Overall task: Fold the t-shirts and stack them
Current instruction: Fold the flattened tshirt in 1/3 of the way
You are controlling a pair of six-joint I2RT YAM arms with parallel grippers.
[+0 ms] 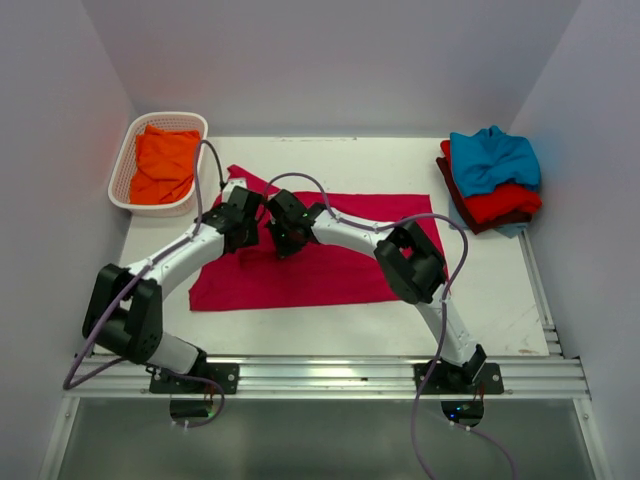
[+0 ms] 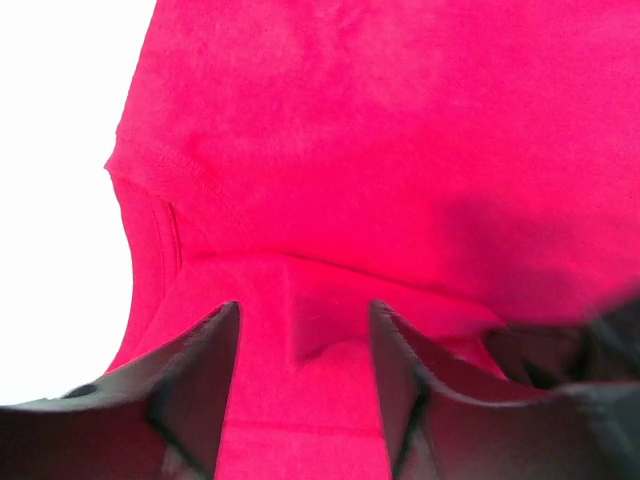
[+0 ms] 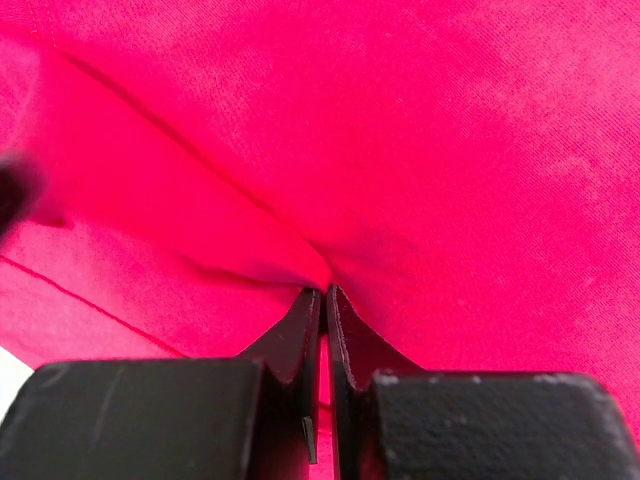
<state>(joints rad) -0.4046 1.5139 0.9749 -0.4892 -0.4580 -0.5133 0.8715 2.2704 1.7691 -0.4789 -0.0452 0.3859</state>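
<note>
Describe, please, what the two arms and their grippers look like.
Both the left arm and the right arm have white links with bulky black joint housings, on black bases. A lavender cable loops along each. The left gripper and right gripper have matte black, wedge-shaped fingers.

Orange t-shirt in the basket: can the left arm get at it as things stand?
Probably yes. The orange t-shirt lies uncovered in the white basket on the left arm's side, nothing between, and its jaws stand open.
</note>
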